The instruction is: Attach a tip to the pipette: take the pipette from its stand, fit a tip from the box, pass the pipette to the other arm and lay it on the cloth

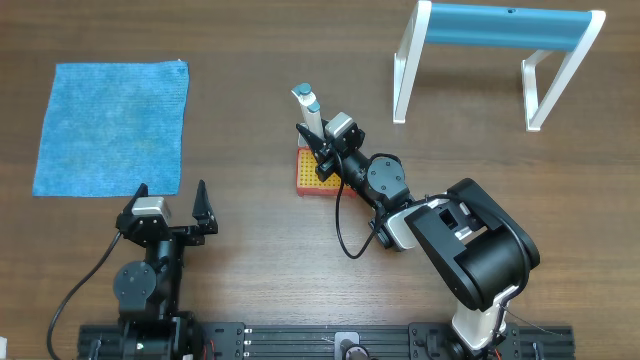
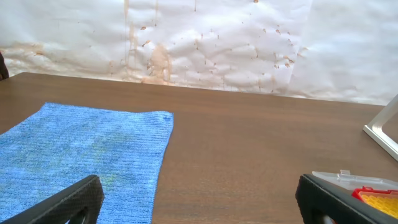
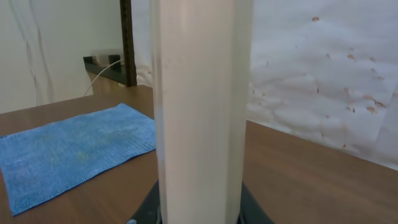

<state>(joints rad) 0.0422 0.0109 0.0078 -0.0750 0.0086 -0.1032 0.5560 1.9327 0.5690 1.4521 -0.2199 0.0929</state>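
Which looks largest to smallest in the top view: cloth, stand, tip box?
1-2. stand and cloth: too close to rank; the stand spans wider, the cloth fills more.
3. tip box, partly covered.

Top view, clock from worktop [image 1: 260, 290] centre: cloth [image 1: 112, 128] flat at 10, stand [image 1: 500, 60] out at 2, tip box [image 1: 312, 172] pretty much dead centre. Left hand [image 1: 172, 190] at 8, just off cloth's near edge. Right hand [image 1: 312, 135] at box's 12, pipette [image 1: 308, 105] clamped in it.
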